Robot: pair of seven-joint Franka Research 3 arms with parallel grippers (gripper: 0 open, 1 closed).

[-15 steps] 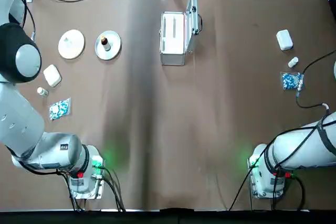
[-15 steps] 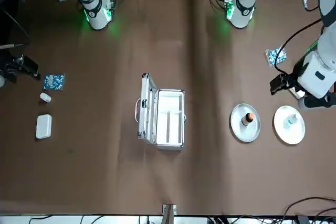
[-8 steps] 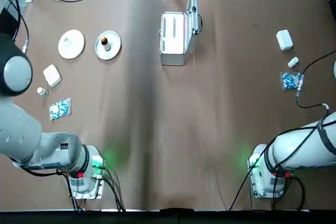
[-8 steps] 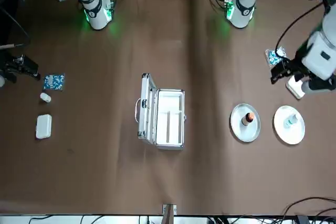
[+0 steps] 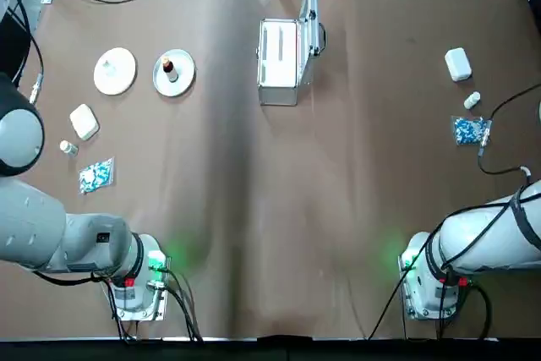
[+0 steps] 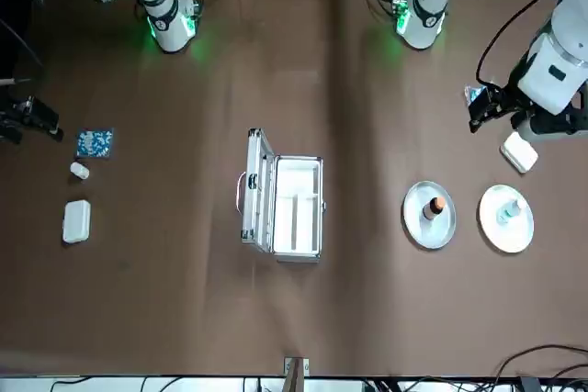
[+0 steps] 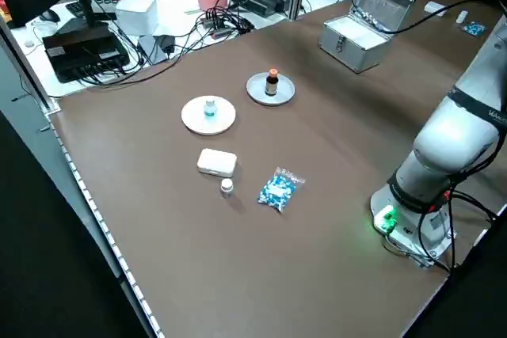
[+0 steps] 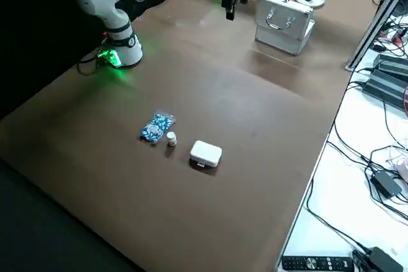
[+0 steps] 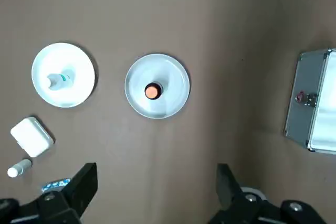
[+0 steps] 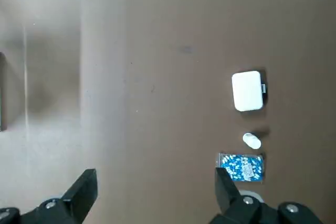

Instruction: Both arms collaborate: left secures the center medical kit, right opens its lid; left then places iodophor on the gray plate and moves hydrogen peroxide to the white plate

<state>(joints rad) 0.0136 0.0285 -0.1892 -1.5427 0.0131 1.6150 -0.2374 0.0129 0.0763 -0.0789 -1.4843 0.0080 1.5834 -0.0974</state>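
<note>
L claw (image 9: 156,167) shifted baseward, spread; R claw (image 10: 156,171) (ditto) far R; H2O2 (image 7: 210,107) axis vertical on white plate (image 7: 192,119).

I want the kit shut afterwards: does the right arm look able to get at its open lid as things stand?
Probably yes: the lid leans outward on the right arm's side, and nothing stands between.

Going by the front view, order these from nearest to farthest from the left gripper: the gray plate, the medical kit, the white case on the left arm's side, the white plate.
Left gripper:
1. White case, beside the gripper on the left arm's side.
2. White plate and gray plate, side by side: too close to call.
3. Medical kit, open near mid-table.
</note>
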